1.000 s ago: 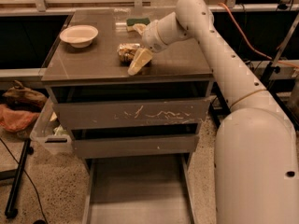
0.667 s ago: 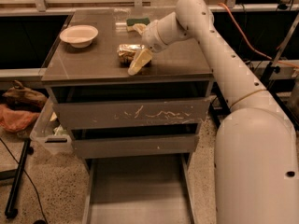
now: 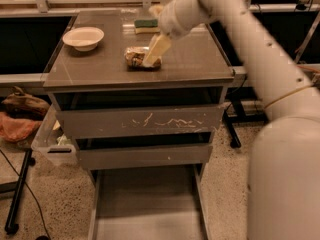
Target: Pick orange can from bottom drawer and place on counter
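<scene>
There is one small, shiny brownish-orange can (image 3: 136,58), one shallow cream bowl (image 3: 83,36) and one green-and-yellow sponge (image 3: 145,24). All three rest on the glossy grey-brown counter (image 3: 100,69) of the grey cabinet. The cabinet has three drawers. The upper drawer (image 3: 140,121) has a scratched front, the middle drawer (image 3: 145,156) is plain, and the shallow grey bottom drawer (image 3: 147,209) is pulled out with its flat floor bare. A single clear plastic bin (image 3: 50,141) sits at the cabinet's left side.

The orange can lies on its side near the middle of the counter, where it also lay a second ago. The bowl and the sponge have not shifted either. The one pale gripper (image 3: 156,50) now sits slightly higher and farther back. Earlier its tip reached past the can toward the counter's front edge, and now it ends at the can's near side.

The one white arm (image 3: 235,29) comes in from the right and bends at a high elbow. It slopes down and leftward to the wrist, so the gripper slants across the right part of the can. The gripper is open and does not clasp the can.
</scene>
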{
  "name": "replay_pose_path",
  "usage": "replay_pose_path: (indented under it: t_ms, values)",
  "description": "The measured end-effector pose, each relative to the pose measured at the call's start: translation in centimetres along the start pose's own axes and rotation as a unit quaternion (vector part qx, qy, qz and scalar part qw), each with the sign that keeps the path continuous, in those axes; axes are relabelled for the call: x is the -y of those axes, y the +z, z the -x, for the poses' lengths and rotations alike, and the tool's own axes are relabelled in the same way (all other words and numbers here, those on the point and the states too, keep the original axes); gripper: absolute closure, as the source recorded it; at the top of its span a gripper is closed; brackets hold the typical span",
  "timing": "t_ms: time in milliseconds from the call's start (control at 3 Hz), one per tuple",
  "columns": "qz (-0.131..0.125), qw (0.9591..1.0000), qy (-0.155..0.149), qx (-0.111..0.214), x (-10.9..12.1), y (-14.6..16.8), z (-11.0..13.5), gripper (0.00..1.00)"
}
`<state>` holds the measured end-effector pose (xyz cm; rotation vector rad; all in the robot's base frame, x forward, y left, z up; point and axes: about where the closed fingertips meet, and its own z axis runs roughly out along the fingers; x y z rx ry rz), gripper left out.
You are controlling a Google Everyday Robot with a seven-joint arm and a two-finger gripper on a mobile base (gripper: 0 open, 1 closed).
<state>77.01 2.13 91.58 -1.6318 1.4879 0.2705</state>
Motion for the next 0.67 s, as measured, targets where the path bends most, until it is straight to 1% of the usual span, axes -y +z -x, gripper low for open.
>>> replay_pose_path:
  t_ms: [333,667]
  values:
    - [-0.072,0.9965,-0.016,-0.039,0.8,-8.9,4.9,0.0]
    - [-0.161,0.9841,-0.021,-0.071,-0.5,-18.2,9.3,0.0]
